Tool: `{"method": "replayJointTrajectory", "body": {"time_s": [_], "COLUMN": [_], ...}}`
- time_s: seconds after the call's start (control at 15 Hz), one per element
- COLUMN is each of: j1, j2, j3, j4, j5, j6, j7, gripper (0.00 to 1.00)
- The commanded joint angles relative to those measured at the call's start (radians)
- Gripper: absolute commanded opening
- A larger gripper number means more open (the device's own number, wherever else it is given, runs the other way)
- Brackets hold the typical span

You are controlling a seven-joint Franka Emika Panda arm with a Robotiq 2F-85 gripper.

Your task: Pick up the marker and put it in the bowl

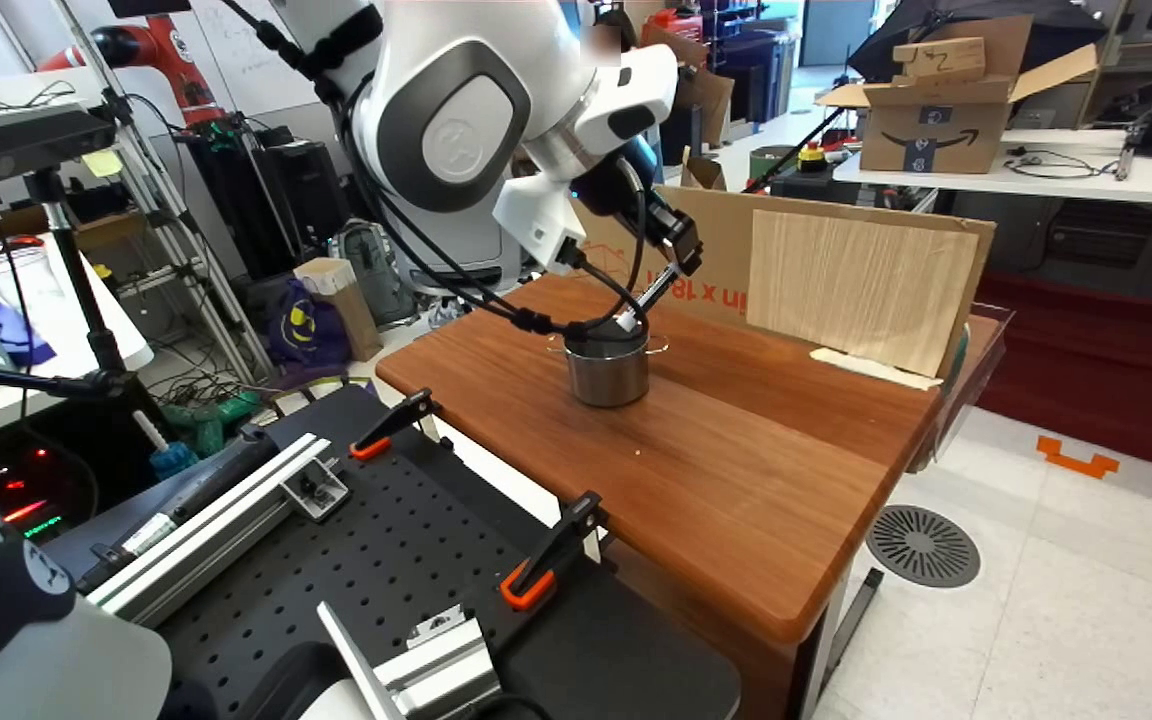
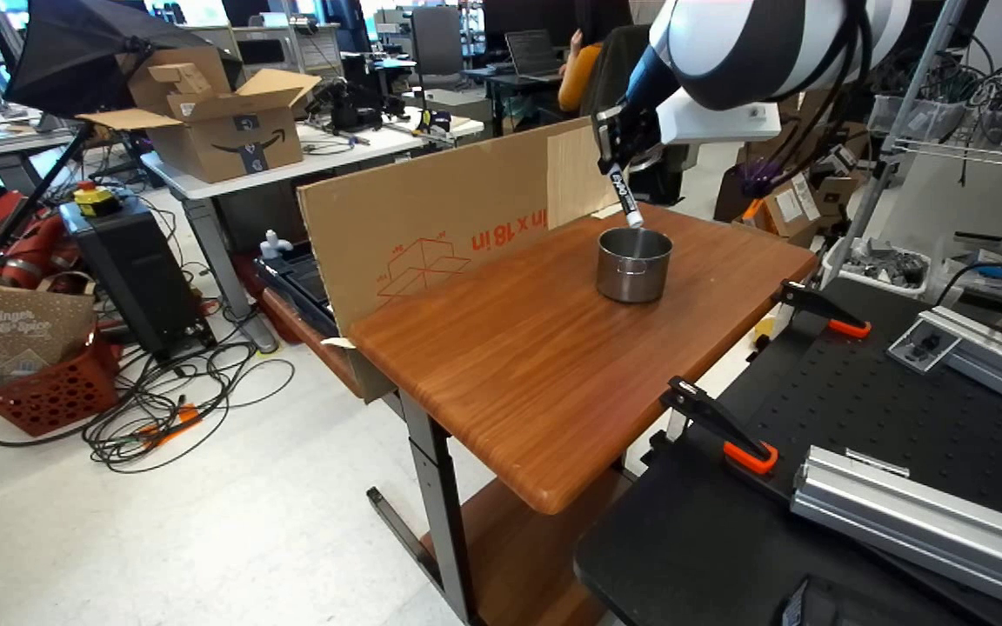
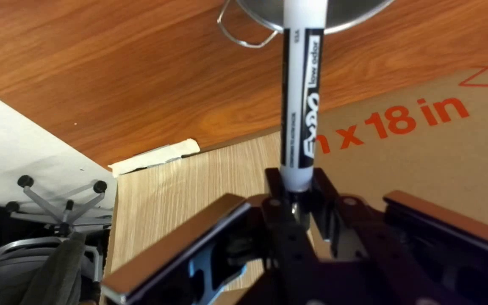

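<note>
The marker (image 2: 624, 196) is white with a black label, and it also shows in the wrist view (image 3: 301, 97) and an exterior view (image 1: 648, 298). My gripper (image 3: 297, 180) is shut on one end of it, and its fingertips also show in both exterior views (image 1: 681, 262) (image 2: 610, 162). The marker slants down, its free end at or just above the bowl's rim, over the opening. Its exact height is unclear. The grey metal bowl (image 2: 631, 271) stands upright on the table, also in an exterior view (image 1: 609, 380); only its rim part (image 3: 265, 20) shows in the wrist view.
The brown wooden table (image 2: 501, 348) carries the bowl. A cardboard panel (image 2: 431, 243) with a light wood board (image 1: 861, 285) stands along one edge. Black clamps (image 1: 561, 545) sit at the robot's base plate (image 1: 416, 540). An arm cable (image 1: 536, 322) hangs near the bowl.
</note>
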Motion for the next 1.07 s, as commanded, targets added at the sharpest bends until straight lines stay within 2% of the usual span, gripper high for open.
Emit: {"method": "replayJointTrajectory", "body": {"time_s": [0.0,0.33,0.4,0.53,0.87,1.0], "j1": [0.070,0.123,0.128,0.133,0.143,0.145], "j2": [0.060,0.128,0.130,0.135,0.146,0.142], "j3": [-0.044,-0.072,-0.075,-0.078,-0.092,-0.096], "j4": [0.011,0.013,0.012,0.011,0.014,0.013], "j5": [0.037,0.039,0.036,0.032,0.033,0.031], "j6": [0.000,0.000,0.000,-0.005,-0.016,-0.020], "j7": [-0.017,-0.009,-0.008,-0.004,-0.002,0.000], "gripper": [0.05,0.05,0.45,0.52,0.90,1.00]}}
